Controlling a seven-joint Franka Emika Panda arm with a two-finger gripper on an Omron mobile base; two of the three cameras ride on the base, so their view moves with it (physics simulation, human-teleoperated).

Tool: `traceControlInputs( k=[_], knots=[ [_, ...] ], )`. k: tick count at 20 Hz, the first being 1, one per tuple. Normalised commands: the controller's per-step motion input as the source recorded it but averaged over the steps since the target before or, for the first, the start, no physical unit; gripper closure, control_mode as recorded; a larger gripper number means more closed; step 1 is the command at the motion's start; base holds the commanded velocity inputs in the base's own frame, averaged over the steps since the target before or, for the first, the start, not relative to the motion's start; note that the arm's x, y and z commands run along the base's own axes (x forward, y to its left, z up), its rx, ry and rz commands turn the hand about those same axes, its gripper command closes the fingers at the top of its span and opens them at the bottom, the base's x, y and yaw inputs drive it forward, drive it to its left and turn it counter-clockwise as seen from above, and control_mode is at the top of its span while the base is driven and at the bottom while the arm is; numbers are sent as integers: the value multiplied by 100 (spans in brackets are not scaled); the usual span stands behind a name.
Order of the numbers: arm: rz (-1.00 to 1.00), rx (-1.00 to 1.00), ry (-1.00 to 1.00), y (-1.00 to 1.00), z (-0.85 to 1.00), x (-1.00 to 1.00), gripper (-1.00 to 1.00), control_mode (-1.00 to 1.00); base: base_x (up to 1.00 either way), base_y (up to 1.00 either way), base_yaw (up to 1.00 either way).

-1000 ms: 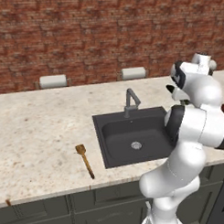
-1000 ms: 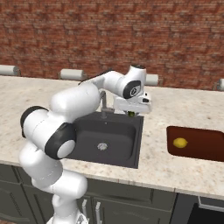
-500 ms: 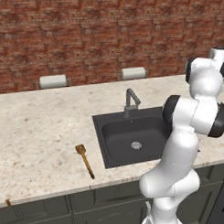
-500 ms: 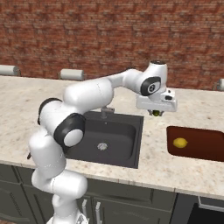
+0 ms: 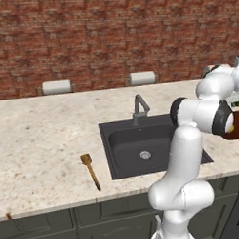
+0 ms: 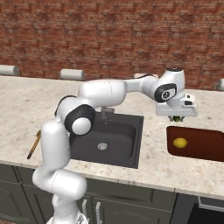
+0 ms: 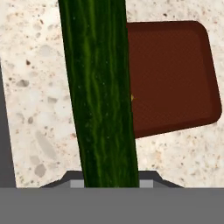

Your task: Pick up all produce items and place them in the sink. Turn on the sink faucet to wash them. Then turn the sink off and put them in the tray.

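One cucumber is clamped in my gripper, jaws closed tight on it, and through my hand camera it runs as a long dark green bar straight up the frame, crossing in front of the tray. My arm reaches out to the right, past the sink, and the hand hangs over the speckled counter just left of the tray's near-left corner, in the gap between basin and tray. From the right base camera just a small bit of green peeks out under the hand, above the tray's left edge.

Down in the tray sits the small yellow piece, resting toward its left end, close to the rim. From my hand camera a sliver of yellow shows right at the cucumber's edge, the rest hidden behind it.

Back at the sink, the drain gleams in the middle of the dark basin, and the faucet stands at the far rim with its spout angled over the bowl. I cannot tell whether water is running. Off to the left, the wooden spoon lies on the counter, near the front edge, well apart from the basin.
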Motion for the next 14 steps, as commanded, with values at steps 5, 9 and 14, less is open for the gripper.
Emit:
traceControlInputs(
  k=[5, 9, 14],
  knots=[
    [1, 0, 1, -66, -50, 0, 100, -100, 0, 0, 0],
    [4, 0, 1, -53, -35, 2, 100, -100, 0, 0, 0],
    [10, 0, 1, -36, -42, 3, 100, -100, 0, 0, 0]
  ],
)
